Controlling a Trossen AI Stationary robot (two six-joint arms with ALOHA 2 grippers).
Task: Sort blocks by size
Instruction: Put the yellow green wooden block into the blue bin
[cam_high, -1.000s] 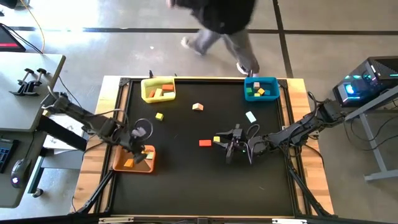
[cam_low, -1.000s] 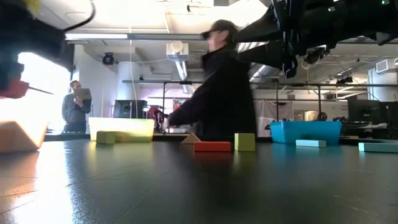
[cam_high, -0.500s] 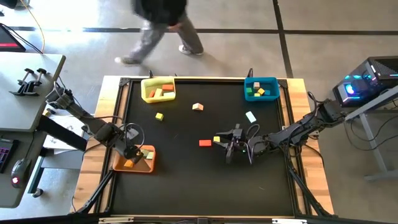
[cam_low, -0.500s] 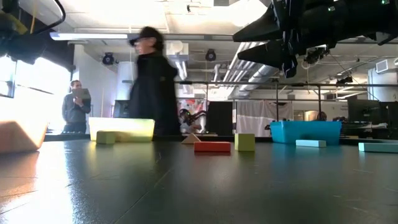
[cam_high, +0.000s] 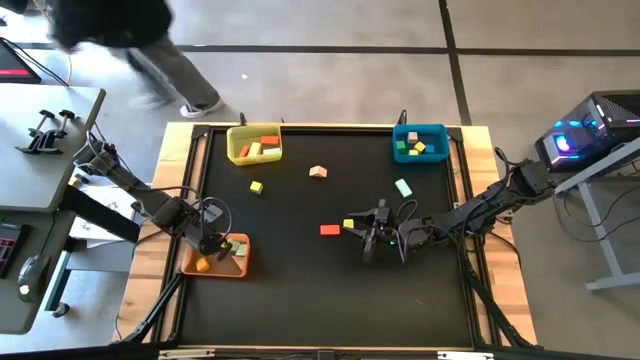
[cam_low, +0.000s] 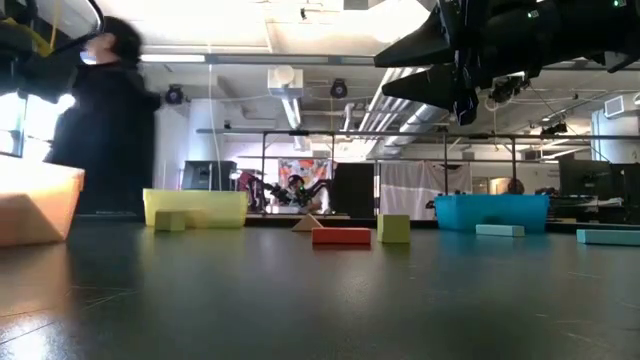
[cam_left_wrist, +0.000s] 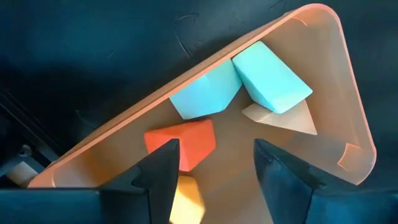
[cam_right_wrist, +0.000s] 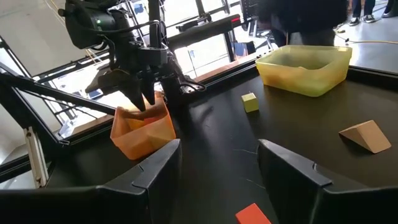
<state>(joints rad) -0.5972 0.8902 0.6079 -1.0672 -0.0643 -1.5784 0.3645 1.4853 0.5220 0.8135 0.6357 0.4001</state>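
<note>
left arm: the left gripper (cam_high: 208, 240) hangs over the orange plastic bin (cam_high: 190, 266) at the table's near-left; jaws apart, nothing between them in the left wrist view.
orange bin contents: two mint blocks (cam_left_wrist: 239, 87), a tan wedge (cam_left_wrist: 283, 118), a red block (cam_left_wrist: 189, 140) and a yellow block (cam_left_wrist: 186, 199) lie inside.
right arm: the right gripper (cam_high: 372, 236) hovers mid-table, jaws apart and empty, beside a small yellow block (cam_high: 349, 224).
other bins: the yellow plastic bin (cam_high: 254, 144) and the blue plastic bin (cam_high: 419, 142) at the far edge each hold several blocks.
left to sort: a red flat bar (cam_high: 330, 230), a small yellow cube (cam_high: 256, 187), a tan wedge block (cam_high: 318, 172) and a mint bar (cam_high: 403, 187) lie loose on the black table (cam_high: 300, 290).
progress: by my judgement well past halfway; about five blocks left to bin.
background: a person (cam_high: 120, 30) walks past the far-left corner.
</note>
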